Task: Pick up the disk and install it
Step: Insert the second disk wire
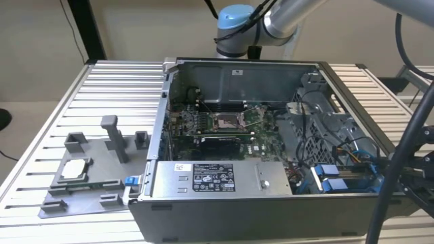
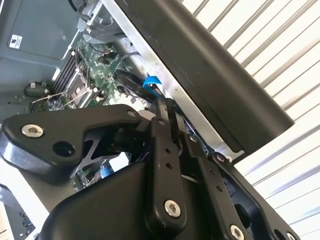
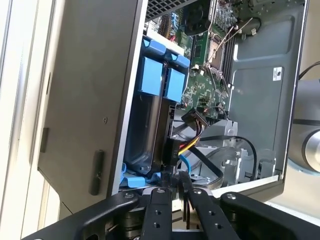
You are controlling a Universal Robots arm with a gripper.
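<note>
Although the gripper (image 3: 175, 176) has its two black fingers (image 3: 159, 197) drawn close together with only a sliver of a gap, I cannot make out whether anything is pinched between them. In both wrist views the tips meet right at the lip of the computer case (image 3: 90, 100), at the corner where the drive bay sits.

Directly ahead of the tips, just beyond a blue plastic edge (image 3: 137, 179) at the mouth of the bay, lies the disk (image 3: 175, 85). It is one of two blue-bracketed units standing on edge, side by side, close against the inside of the case wall. I take the one more nearly in line with the fingers to be the task's own, though the two sit so close that this is a judgement. Its long axis runs straight away from the gripper, from the tips toward the blue tabs at the far end, parallel to the case wall. So it lies lengthwise along the line the gripper points, not across it. It looks already seated in its slot rather than carried.

Beside the bay, a bundle of yellow, red and black cables (image 3: 192, 140) curls near the fingers, with the motherboard (image 3: 210, 60) farther in. In the exterior view the bay (image 1: 342, 175) is at the case's corner on the exterior view's right, well apart from the grey fixture (image 1: 88, 168) on the slatted table (image 1: 40, 101).
</note>
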